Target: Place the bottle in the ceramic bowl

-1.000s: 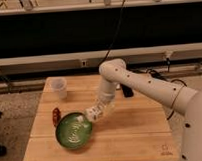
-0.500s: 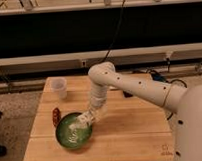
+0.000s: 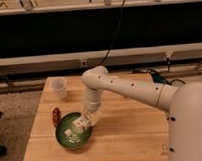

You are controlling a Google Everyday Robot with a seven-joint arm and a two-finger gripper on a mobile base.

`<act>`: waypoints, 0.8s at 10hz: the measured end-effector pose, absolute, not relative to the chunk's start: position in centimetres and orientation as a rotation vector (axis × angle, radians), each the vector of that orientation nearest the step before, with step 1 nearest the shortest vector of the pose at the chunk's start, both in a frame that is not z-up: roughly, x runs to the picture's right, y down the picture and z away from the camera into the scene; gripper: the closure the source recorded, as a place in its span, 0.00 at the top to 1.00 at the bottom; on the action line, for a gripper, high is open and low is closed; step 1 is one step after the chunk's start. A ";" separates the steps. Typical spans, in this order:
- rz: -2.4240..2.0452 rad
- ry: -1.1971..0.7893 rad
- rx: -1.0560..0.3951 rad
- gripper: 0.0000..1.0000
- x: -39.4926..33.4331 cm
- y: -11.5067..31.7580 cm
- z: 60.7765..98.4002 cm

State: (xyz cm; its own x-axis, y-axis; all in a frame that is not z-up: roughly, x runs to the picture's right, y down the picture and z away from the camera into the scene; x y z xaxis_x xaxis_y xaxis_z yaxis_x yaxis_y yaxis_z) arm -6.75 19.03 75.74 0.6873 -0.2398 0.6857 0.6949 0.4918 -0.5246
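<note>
The green ceramic bowl (image 3: 65, 139) sits on the front left of the wooden table (image 3: 131, 136), with pale markings inside. My gripper (image 3: 81, 126) hangs from the white arm (image 3: 102, 82) and reaches down over the bowl's right half, just inside its rim. It is shut on the small whitish bottle (image 3: 79, 125), which shows as a pale stubby shape at the gripper's tip, low over the bowl's inside. I cannot tell whether the bottle touches the bowl.
A translucent white plastic cup (image 3: 58, 87) stands at the table's back left. A small red-brown object (image 3: 56, 115) lies just left of the bowl. The robot's white body (image 3: 188, 122) fills the right side. A dark wall and cables run behind the table.
The arm has swung left and down, carrying the gripper and bottle from beside the bowl's right rim to low over the bowl's inside.
</note>
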 end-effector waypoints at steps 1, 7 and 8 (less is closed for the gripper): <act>-0.612 -0.588 -0.883 0.24 -7.0 19.0 75.7; -0.630 -0.644 -0.853 0.79 -8.7 18.4 75.3; -0.627 -0.650 -0.850 0.80 -8.7 18.3 75.3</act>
